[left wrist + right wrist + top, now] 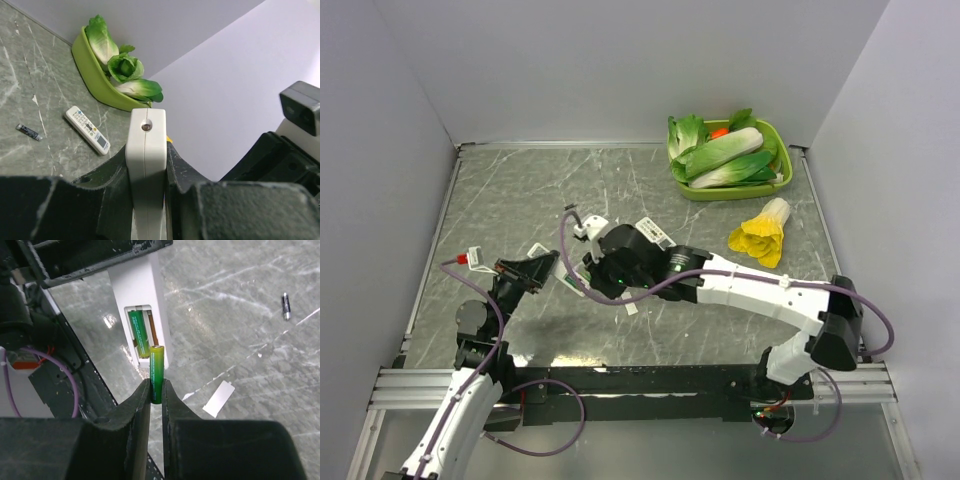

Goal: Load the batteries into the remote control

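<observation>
Green slim battery (156, 371) gripped in right hand (156, 388); at 12 o'clock, slim white plastic remote (140, 286), clamped by left hand (146, 156).

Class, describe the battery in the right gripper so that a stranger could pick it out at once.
Find the white remote control held up over the grey marbled table, its battery compartment open. Just in front of it, the right gripper pinches a slim green battery upright. Its twin already sits inside the compartment; this one is outside it, gripped by its lower end.
</observation>
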`<action>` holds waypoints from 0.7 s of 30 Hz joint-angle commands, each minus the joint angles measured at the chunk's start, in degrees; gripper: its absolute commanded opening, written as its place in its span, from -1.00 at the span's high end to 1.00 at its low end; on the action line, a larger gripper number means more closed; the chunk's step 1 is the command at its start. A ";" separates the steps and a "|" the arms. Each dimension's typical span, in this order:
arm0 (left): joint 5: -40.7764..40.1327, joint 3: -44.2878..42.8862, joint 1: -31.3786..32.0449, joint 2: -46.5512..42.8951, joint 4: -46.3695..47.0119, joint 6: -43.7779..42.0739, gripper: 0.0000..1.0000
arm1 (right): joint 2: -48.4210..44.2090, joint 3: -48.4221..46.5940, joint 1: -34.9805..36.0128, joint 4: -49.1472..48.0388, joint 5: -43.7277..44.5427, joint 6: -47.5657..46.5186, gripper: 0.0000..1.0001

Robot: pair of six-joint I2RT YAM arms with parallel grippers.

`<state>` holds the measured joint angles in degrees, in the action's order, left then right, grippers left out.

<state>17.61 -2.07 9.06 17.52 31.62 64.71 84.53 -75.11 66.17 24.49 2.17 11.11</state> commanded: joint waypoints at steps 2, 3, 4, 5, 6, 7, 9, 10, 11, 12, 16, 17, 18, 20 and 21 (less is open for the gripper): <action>-0.99 12.17 -0.18 -0.11 4.16 3.84 0.96 | 5.98 -9.34 0.71 11.35 1.43 1.10 1.00; -1.43 12.09 -0.10 -0.29 3.72 4.28 0.96 | 6.60 -11.09 1.15 11.89 1.52 0.67 1.00; -1.69 12.17 -0.01 -0.38 3.45 4.72 0.97 | 7.65 -11.89 1.33 12.51 1.60 0.14 1.00; -1.87 12.17 0.08 -0.47 2.93 5.42 0.96 | 8.19 -13.55 1.50 13.99 1.60 0.05 1.00; -2.22 12.09 0.25 -0.55 2.75 5.60 0.96 | 8.63 -14.18 1.85 14.61 1.60 0.05 1.00; -2.49 12.09 0.34 -0.47 2.58 5.87 0.96 | 9.33 -14.79 2.03 15.06 1.69 -0.13 1.00; -2.84 12.09 0.61 -0.73 2.14 6.57 0.96 | 9.95 -16.38 2.21 16.29 2.13 -0.21 1.00; -2.84 12.00 0.70 -0.82 1.96 7.01 0.96 | 10.47 -16.64 2.47 16.64 2.39 -0.48 1.00; -2.84 12.08 0.70 -0.82 1.87 7.19 0.96 | 10.74 -17.43 2.38 16.99 2.83 -0.48 1.00; -3.01 12.09 0.78 -0.91 1.44 7.45 0.96 | 11.00 -17.87 2.30 17.78 2.92 -0.65 1.00; -3.02 12.09 0.96 -1.08 1.34 8.68 0.96 | 12.32 -19.19 2.47 19.36 3.45 -0.83 1.00; -2.93 12.00 1.05 -1.08 1.34 8.68 0.96 | 12.58 -19.63 2.38 19.54 3.36 -0.92 1.00; -2.84 12.08 1.13 -1.08 1.34 8.86 0.96 | 12.76 -19.81 2.47 19.63 3.28 -1.01 1.00; -2.93 12.09 1.14 -1.08 0.82 9.47 0.96 | 13.20 -20.68 2.47 20.07 3.10 -1.01 1.00; -2.93 12.09 1.22 -1.08 0.64 9.65 0.96 | 13.81 -21.04 2.47 20.77 3.19 -1.09 1.00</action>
<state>15.11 -2.07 9.96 17.02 31.11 71.88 96.51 -92.55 68.38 42.13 4.12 10.59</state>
